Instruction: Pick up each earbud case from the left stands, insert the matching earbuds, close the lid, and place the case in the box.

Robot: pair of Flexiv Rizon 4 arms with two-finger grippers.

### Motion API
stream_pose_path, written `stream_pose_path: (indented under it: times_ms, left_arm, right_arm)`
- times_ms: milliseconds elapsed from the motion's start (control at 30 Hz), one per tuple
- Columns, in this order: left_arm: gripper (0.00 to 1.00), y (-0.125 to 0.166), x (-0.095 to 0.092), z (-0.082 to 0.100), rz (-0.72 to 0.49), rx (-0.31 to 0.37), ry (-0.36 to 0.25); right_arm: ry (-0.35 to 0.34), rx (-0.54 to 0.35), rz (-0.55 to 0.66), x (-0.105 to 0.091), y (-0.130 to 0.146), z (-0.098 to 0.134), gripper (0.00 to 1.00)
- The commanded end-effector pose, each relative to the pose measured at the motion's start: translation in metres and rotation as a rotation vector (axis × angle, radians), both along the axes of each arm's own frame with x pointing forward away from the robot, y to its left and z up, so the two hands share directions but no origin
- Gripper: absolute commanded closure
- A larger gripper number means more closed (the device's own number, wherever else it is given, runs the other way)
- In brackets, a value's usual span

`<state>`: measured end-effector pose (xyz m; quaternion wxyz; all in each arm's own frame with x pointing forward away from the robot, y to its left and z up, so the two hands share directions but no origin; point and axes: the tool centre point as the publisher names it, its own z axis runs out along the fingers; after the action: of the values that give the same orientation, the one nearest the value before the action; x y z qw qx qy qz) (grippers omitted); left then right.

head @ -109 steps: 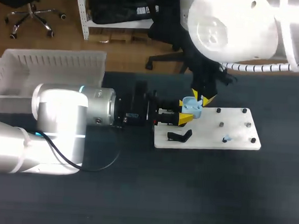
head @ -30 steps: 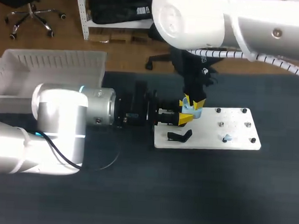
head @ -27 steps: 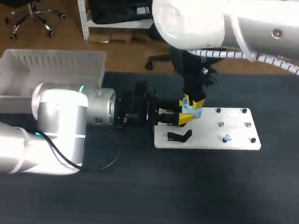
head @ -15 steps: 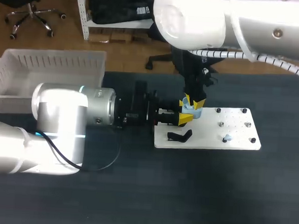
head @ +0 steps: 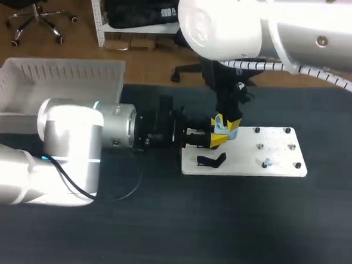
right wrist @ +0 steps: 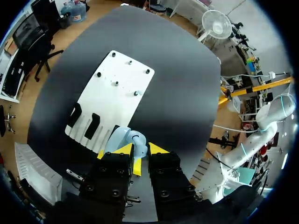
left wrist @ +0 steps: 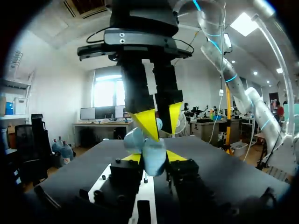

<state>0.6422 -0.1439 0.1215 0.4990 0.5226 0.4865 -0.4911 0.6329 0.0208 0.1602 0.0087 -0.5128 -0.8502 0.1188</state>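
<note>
1. Head view: the left gripper [head: 216, 131] comes in from the left and is clamped on the light blue earbud case [head: 225, 133], which it holds over the left end of the white board [head: 282, 159]. The right gripper [head: 230, 120] hangs directly above the case. A small blue earbud [head: 266, 163] sits on the board. The box [head: 23, 96] is well apart, at the far left.
2. Left wrist view: the left gripper [left wrist: 155, 157] has both its yellow tips pressed on the case [left wrist: 153, 153]. The right gripper [left wrist: 160, 117] points down onto the case; whether it holds anything cannot be told.
3. Right wrist view: the case [right wrist: 120, 137] is at the tips of the right gripper [right wrist: 140, 149], with the board [right wrist: 117, 93] beyond it.
</note>
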Motion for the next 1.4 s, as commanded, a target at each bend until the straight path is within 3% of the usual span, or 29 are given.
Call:
stream_pose_path:
  times_ms: [33,267,333,433,667,733,833,933,1067,1133,1333,1400]
  left_arm:
    - [1.00,0.000,-0.001,0.000,0.008,-0.003,-0.003]
    - [1.00,0.000,-0.001,0.000,0.008,-0.003,-0.003]
    - [1.00,0.000,-0.001,0.000,0.008,-0.003,-0.003]
    - [1.00,0.000,-0.001,0.000,0.008,-0.003,-0.003]
    - [1.00,0.000,-0.001,0.000,0.008,-0.003,-0.003]
    - [1.00,0.000,-0.001,0.000,0.008,-0.003,-0.003]
    - [1.00,0.000,-0.001,0.000,0.008,-0.003,-0.003]
    - [1.00,0.000,-0.001,0.000,0.008,-0.003,-0.003]
    - [1.00,0.000,-0.001,0.000,0.008,-0.003,-0.003]
    - [1.00,0.000,-0.001,0.000,0.008,-0.003,-0.003]
    - [1.00,0.000,-0.001,0.000,0.008,-0.003,-0.003]
    - [1.00,0.000,-0.001,0.000,0.008,-0.003,-0.003]
  right_arm:
    - [0.004,-0.004,-0.003,0.000,0.002,-0.001,1.00]
    - [0.006,-0.003,-0.010,0.000,0.002,-0.003,1.00]
    - [0.005,-0.001,-0.011,-0.002,0.002,-0.001,0.72]
    - [0.000,0.002,-0.013,-0.004,0.003,0.002,0.55]
    - [-0.047,0.077,-0.034,-0.027,-0.004,0.028,0.62]
    - [-0.063,0.126,-0.042,-0.035,-0.013,0.037,0.60]
    - [-0.020,0.223,-0.035,-0.041,-0.026,0.040,0.53]
    - [-0.041,0.253,-0.010,-0.043,-0.041,0.038,0.51]
    - [-0.097,0.317,0.046,-0.044,-0.060,0.038,0.46]
    - [-0.115,0.341,0.088,-0.044,-0.070,0.039,0.34]
    - [-0.208,0.328,0.280,-0.048,-0.083,0.035,0.29]
    - [-0.244,0.302,0.336,-0.048,-0.086,0.031,0.35]
